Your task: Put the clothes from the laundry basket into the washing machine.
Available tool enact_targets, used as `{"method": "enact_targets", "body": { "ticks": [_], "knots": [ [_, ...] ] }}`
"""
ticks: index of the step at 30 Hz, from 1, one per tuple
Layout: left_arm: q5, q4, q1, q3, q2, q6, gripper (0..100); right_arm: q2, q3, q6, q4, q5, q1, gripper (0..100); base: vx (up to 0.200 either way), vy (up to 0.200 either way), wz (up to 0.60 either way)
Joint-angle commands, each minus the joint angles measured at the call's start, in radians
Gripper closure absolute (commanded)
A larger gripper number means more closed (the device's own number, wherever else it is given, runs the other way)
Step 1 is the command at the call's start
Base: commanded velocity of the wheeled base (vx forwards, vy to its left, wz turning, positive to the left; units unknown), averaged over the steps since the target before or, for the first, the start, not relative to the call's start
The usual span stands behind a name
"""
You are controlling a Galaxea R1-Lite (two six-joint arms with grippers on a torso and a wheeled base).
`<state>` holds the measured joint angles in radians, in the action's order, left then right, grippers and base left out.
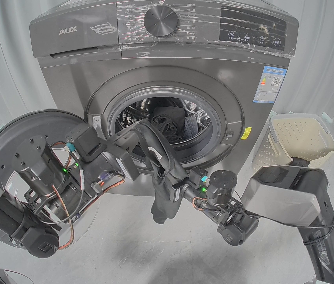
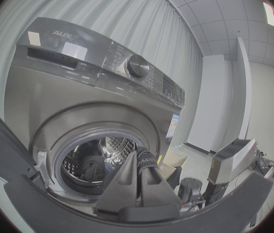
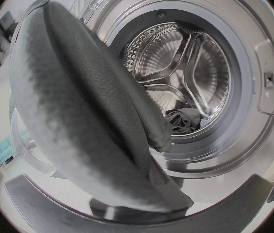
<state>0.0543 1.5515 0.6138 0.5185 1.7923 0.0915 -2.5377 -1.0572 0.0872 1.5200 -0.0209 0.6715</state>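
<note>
The left arm [image 1: 56,166] comes in from beside the open door [image 1: 1,146] and stretches toward the mouth of the washing machine [image 1: 76,83]. Its wrist is level with the lower half of the opening. The left fingers [image 2: 124,182] are pressed together on the ribbed edge of one dark garment [image 1: 163,166], holding it just in front of the drum [image 3: 175,59].

From there the garment loops over the fingers and hangs down past the door rim, its lower end above the floor [image 1: 127,249] without touching it. The right arm [image 1: 218,196] reaches in low from the other side. Its tip is pushed into the hanging part of the same garment, below the left fingers. The cloth covers that tip in the head view and drapes across the right wrist view, while the right fingers, nearly shut, are closing on it.

There is one washing machine, one garment in the air and one cream laundry basket [image 1: 298,117], which stands on the floor to the right of the machine. A heap of dark clothes [image 3: 182,120] lies at the bottom of the drum. It looks like at least two pieces, but the folds run together and the count is unclear. The right arm's housing hides the lower front of the basket.
</note>
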Motion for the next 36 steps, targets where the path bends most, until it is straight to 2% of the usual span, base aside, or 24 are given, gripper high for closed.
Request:
{"method": "enact_targets", "body": {
  "ticks": [1, 7, 15, 25, 26, 32, 36],
  "knots": [
    [-0.001, -0.001, -0.020, -0.049, -0.001, 0.001, 100, 0.065, 0.036, 0.000, 0.005, -0.001, -0.035, 100, 0.000, 0.000, 0.00],
    [0.004, -0.001, -0.059, -0.149, 0.024, 0.001, 100, 0.157, 0.057, 0.000, -0.003, -0.002, -0.066, 100, 0.000, 0.000, 0.00],
    [0.033, -0.001, -0.055, -0.264, 0.082, -0.004, 100, 0.232, 0.079, 0.000, -0.009, -0.011, -0.053, 100, 0.000, 0.000, 0.00],
    [0.038, 0.001, -0.048, -0.293, 0.163, -0.012, 100, 0.234, 0.089, 0.003, -0.006, -0.013, -0.049, 100, 0.000, 0.000, 0.00],
    [0.038, 0.001, -0.048, -0.296, 0.170, -0.012, 0, 0.234, 0.089, 0.003, -0.006, -0.013, -0.049, 100, 0.000, 0.000, 0.00],
    [0.038, 0.001, -0.046, -0.342, 0.167, -0.010, 0, 0.232, 0.095, 0.005, -0.004, -0.013, -0.052, 100, 0.000, 0.000, 0.00],
    [0.038, 0.002, -0.022, -0.370, 0.171, -0.009, 0, 0.223, 0.105, 0.005, -0.001, -0.013, -0.062, 100, 0.000, 0.000, 0.00]
  ]
}}
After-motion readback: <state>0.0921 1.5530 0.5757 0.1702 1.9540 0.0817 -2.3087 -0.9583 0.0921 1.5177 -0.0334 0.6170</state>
